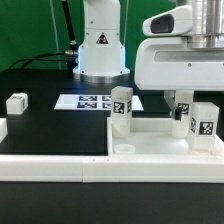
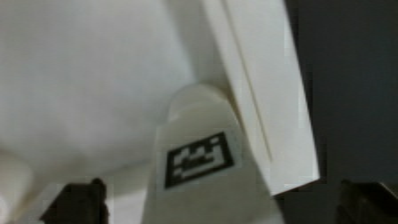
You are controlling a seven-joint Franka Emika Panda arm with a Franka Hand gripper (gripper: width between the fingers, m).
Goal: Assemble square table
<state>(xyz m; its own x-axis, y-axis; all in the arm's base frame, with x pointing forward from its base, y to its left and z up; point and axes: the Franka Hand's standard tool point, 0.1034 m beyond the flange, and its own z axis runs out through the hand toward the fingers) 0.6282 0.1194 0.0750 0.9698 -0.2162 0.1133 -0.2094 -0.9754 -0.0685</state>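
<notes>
Tags in black-and-white squares are the only labels on the parts; none carries writing that can be read. The white tabletop (image 1: pixel 160 150), a square tray with a raised rim, lies on the black table (image 1: pixel 50 135) toward the exterior view's right, just behind the long white rail (image 1: pixel 60 168) along the front edge.

Three white legs stand upright at the tabletop, each showing a tag. The first leg (image 1: pixel 121 108) is at the corner on the exterior view's left. The second leg (image 1: pixel 205 122) is at the exterior view's right. The middle leg (image 1: pixel 183 112) stands between them, straight under the gripper (image 1: pixel 182 99). Whether any leg is fixed in place cannot be told.

In the wrist view the gripper (image 2: pixel 222 205) is released. Its dark fingertips (image 2: pixel 80 203) stand wide apart on either side of the middle leg (image 2: pixel 210 140), with a clear gap on both sides, so nothing is held. That leg's tag faces the camera, and beside it run the tabletop (image 2: pixel 89 80) and its rim.

Flat on the table behind the tabletop lies the marker board (image 1: pixel 90 101), with several tags printed on it. A small white block (image 1: pixel 17 101) sits well apart, at the exterior view's left. The robot base (image 1: pixel 100 55) at the back bears a triangular warning sticker (image 1: pixel 100 40), whose symbol is too small to make out.
</notes>
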